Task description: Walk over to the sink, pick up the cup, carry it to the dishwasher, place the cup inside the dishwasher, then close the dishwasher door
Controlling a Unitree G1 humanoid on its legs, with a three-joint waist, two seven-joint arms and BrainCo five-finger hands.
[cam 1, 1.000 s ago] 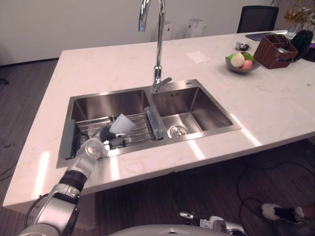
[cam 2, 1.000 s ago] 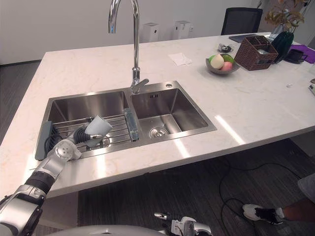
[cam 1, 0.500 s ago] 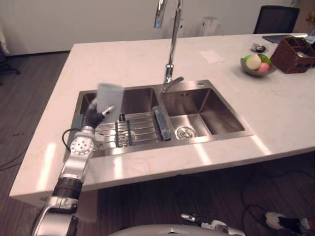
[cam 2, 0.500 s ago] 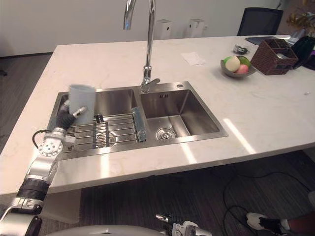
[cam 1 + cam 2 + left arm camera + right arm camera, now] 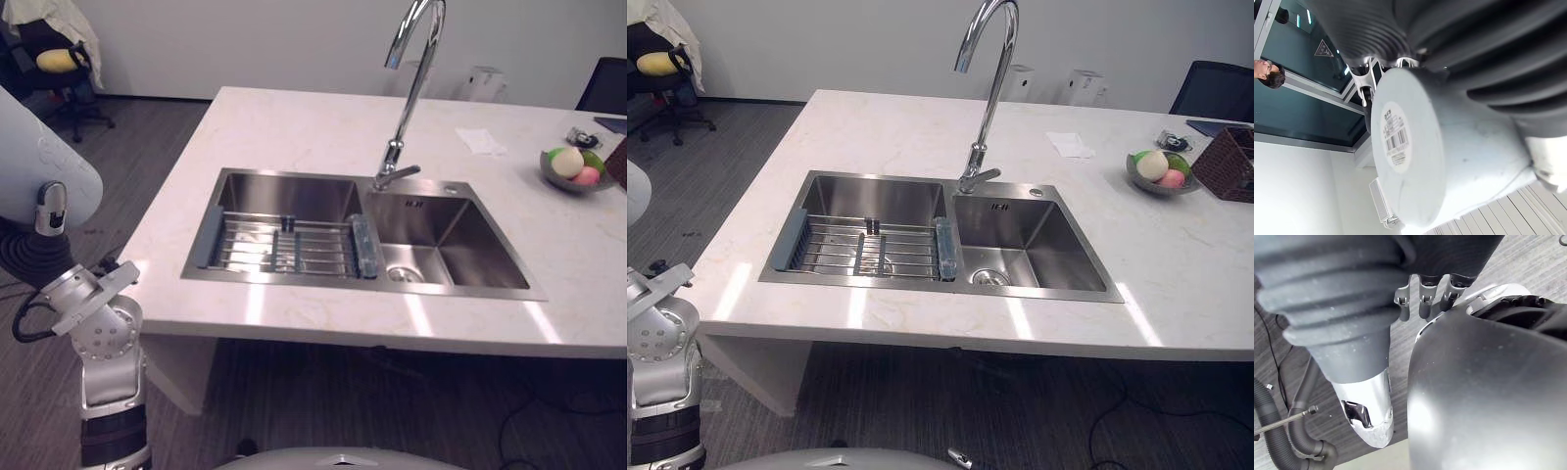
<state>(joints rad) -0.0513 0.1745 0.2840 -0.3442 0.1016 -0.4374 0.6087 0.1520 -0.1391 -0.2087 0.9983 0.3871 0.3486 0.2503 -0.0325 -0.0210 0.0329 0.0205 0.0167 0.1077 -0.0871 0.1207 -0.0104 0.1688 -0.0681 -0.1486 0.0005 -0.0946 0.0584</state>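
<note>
Left eye view: the left hand point(image 5: 39, 259) is raised off the left end of the counter point(image 5: 284, 127), well apart from the sink point(image 5: 362, 284), and grips the pale cup point(image 5: 34, 147).

Left wrist view: the cup's labelled base faces the camera, with the fingers point(image 5: 1365, 83) curled round its side.

Right wrist view: the right hand point(image 5: 1422, 296) hangs above the floor point(image 5: 1528, 259), its fingers loosely bent and holding nothing.

Brushed steel sink point(image 5: 284, 191), glossy marbled counter point(image 5: 294, 127), matt plastic cup point(image 5: 1415, 166)

One cup point(image 5: 1449, 161); one sink point(image 5: 1019, 217) (two basins point(image 5: 877, 200)); one faucet point(image 5: 990, 98); one rack point(image 5: 838, 250); one fruit bowl point(image 5: 1156, 188); one napkin point(image 5: 1070, 145).
</note>
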